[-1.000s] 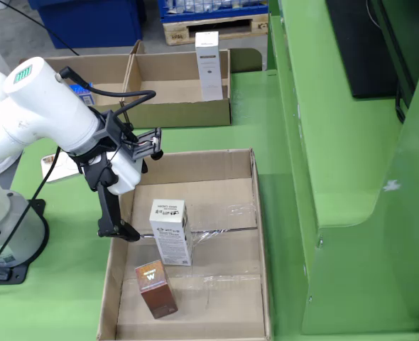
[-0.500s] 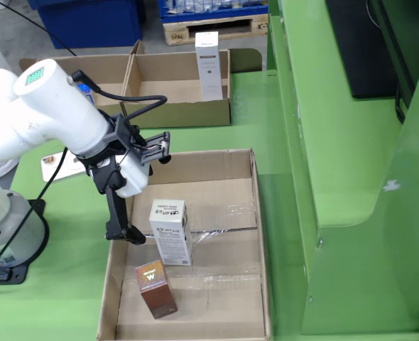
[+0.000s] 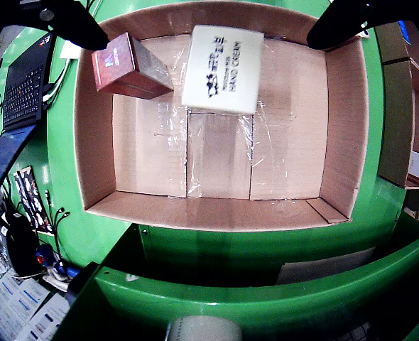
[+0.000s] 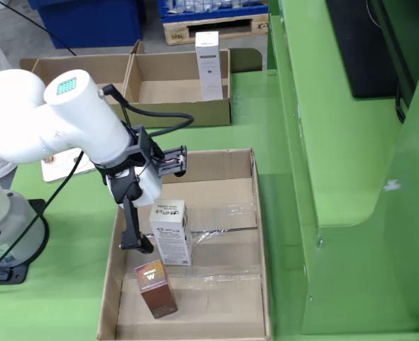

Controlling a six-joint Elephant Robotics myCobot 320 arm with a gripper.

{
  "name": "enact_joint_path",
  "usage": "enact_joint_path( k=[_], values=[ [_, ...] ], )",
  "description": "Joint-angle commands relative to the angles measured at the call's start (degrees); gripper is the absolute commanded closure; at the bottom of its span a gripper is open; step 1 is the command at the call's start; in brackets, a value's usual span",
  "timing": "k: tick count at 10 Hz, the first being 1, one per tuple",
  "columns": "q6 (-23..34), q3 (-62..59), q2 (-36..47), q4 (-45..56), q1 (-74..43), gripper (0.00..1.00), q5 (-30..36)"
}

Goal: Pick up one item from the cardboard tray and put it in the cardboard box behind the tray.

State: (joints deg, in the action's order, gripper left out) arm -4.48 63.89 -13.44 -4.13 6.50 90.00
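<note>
In the view from the side, a flat cardboard tray [image 4: 248, 234] holds a white carton [image 4: 170, 231] and a reddish-brown carton [image 4: 155, 288] nearer the front. My gripper [image 4: 156, 224] hangs open over the tray. One dark finger [image 4: 133, 226] reaches down just left of the white carton; the other is hidden. In the view that rides on the gripper, the white carton [image 3: 222, 69] lies between the two spread fingers [image 3: 74, 25], with the brown carton [image 3: 124, 65] to its left. The gripper [image 3: 208, 40] holds nothing. Behind the tray stands a cardboard box [image 4: 177, 106] with a tall white carton [image 4: 208, 64] upright inside.
A second cardboard box [image 4: 82, 71] adjoins the first on its left. The arm's base [image 4: 3, 234] stands left of the tray, with a white sheet [image 4: 57, 167] behind it. A raised green structure [image 4: 337, 142] borders the tray's right side. A laptop [image 3: 25, 78] shows at the gripper view's left.
The arm has swung right, from the tray's left wall to over its inside. The visible finger now hangs close beside the white carton. Both cartons stay put.
</note>
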Motion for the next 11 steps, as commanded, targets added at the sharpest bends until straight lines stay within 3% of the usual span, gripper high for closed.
enact_joint_path(
  k=[1, 5, 11],
  values=[
    [0.9, -12.5, -5.5, 1.7, -0.7, 0.00, 0.7],
    [1.1, -24.7, -13.9, 7.2, 0.3, 0.00, 0.7],
    [0.8, -25.9, -14.9, 8.2, 1.0, 0.00, 1.0]
  ],
)
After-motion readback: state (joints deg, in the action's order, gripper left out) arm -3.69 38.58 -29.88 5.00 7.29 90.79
